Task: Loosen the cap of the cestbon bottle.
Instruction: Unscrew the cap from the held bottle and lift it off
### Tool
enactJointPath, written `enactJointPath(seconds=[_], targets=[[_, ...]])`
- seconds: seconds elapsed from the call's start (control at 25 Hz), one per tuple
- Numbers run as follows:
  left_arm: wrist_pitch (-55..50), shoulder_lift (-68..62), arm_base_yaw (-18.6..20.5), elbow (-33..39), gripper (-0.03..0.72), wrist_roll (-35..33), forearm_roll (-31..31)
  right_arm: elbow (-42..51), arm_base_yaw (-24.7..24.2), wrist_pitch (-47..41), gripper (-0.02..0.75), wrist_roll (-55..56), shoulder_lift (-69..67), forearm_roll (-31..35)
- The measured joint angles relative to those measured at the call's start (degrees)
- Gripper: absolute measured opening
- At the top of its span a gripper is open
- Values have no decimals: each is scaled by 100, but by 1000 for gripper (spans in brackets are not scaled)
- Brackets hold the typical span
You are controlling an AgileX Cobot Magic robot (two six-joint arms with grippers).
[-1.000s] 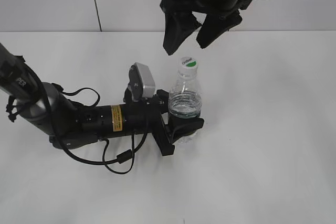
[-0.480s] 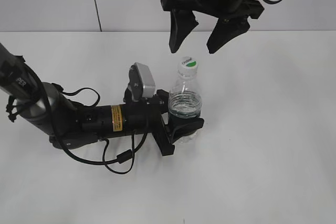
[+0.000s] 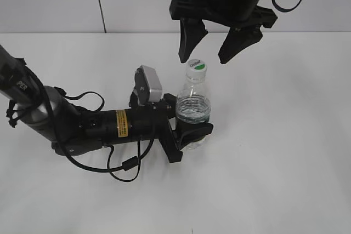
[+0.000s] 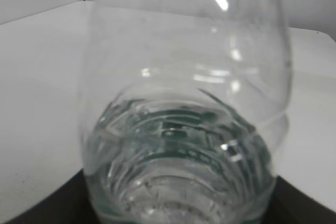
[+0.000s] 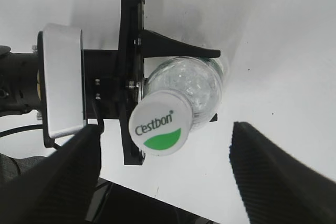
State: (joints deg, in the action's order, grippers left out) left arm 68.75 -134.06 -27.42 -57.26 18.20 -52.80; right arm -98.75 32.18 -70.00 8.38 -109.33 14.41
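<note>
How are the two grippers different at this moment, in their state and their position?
The left gripper is shut on the cestbon bottle, low by the table; the right gripper is open, above the cap, holding nothing. The left lies sideways; the right points down. Both are black.

White cap [image 5: 160, 123], green mark; clear bottle [image 3: 193, 110]; black claws; white table [image 3: 274, 135].

Air above cap [image 3: 197, 66] free; left hand [image 3: 189, 127] blocks bottle [image 3: 193, 108] flanks.
</note>
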Motion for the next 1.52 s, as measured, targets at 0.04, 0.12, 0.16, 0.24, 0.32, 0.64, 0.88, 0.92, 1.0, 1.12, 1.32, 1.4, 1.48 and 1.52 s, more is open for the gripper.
enactJointPath(seconds=[0.04,0.12,0.16,0.24,0.32,0.64,0.88,0.92,1.0,1.12,1.32,1.4,1.48,1.52], targets=[[0,0,0,0,403,0,0,0,0,0,582,0,0,0],[0,0,0,0,403,0,0,0,0,0,582,0,-18,0],[0,0,0,0,403,0,0,0,0,0,582,0,-41,0],[0,0,0,0,403,0,0,0,0,0,582,-5,-103,5],[0,0,0,0,403,0,0,7,0,0,582,-31,-132,5],[0,0,0,0,403,0,0,7,0,0,582,-150,-304,54],[0,0,0,0,403,0,0,-20,0,0,556,-207,-314,97],[0,0,0,0,403,0,0,-20,0,0,540,-220,-314,123],[0,0,0,0,403,0,0,-27,0,0,491,-271,-314,153],[0,0,0,0,403,0,0,-27,0,0,413,-302,-314,179],[0,0,0,0,403,0,2,-27,0,0,299,-444,-314,198],[0,0,0,0,403,6,2,-27,0,0,299,-581,-314,200],[0,0,0,0,403,6,2,-27,0,0,299,-796,-314,200],[0,0,0,0,403,6,2,-27,0,0,299,-949,-314,200]])
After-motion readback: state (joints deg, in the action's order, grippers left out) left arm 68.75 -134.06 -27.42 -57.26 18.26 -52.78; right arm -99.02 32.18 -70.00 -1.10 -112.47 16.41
